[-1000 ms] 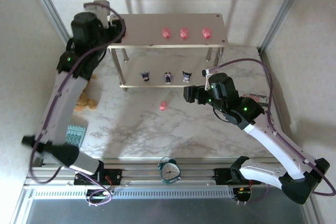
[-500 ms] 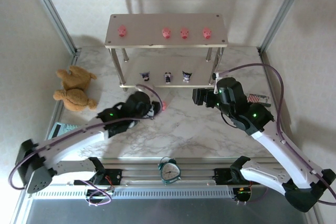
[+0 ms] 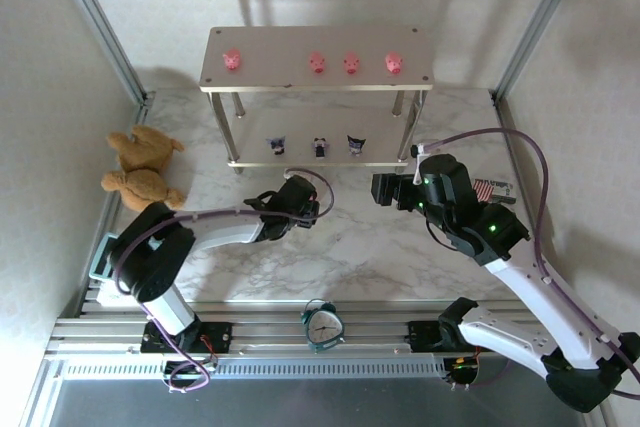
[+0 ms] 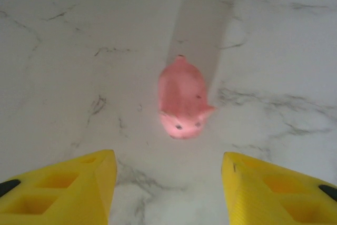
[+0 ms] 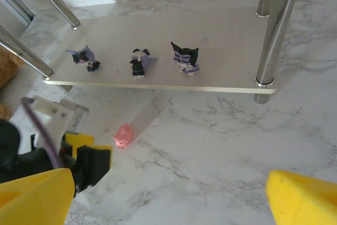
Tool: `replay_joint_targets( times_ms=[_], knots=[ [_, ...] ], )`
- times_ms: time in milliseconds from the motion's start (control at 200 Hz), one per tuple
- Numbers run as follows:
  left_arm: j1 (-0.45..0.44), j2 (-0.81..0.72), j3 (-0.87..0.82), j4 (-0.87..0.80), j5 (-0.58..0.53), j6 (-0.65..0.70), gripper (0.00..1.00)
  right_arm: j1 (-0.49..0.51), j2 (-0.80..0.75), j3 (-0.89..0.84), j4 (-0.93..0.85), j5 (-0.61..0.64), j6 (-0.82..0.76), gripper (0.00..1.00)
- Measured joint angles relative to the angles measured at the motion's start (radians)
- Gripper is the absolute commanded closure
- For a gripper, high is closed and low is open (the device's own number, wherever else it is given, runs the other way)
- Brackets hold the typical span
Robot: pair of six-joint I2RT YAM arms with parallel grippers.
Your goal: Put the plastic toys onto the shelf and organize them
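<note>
Yellow left fingers stand apart and hold nothing. One pink pig lies on the marble table just ahead of the gap between their tips, face toward the wrist camera (it touches neither finger). Right fingers are spread wide and empty, hovering over the table in front of the shelf, to the right of the left arm. On the shelf's lower board three dark purple-and-white figurines stand in a row, near one another. In the overhead view four more pink pigs sit on the top board, three close together toward the right and one apart toward the left. A brown teddy bear lies on the table left of the shelf, and a teal alarm clock stands at the near edge between the arm bases.
</note>
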Motion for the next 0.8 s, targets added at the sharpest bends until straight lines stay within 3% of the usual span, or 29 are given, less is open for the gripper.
replay_joint_targets(
  times_ms=[601,801],
  knots=[
    [0.027,0.177,0.147,0.018,0.054,0.005,0.48,-0.031,0.007,-0.017,0.038,-0.008,-0.011,0.04],
    [0.033,0.208,0.177,-0.005,0.053,0.018,0.56,-0.041,0.007,-0.017,0.046,-0.011,-0.012,0.04]
  ],
)
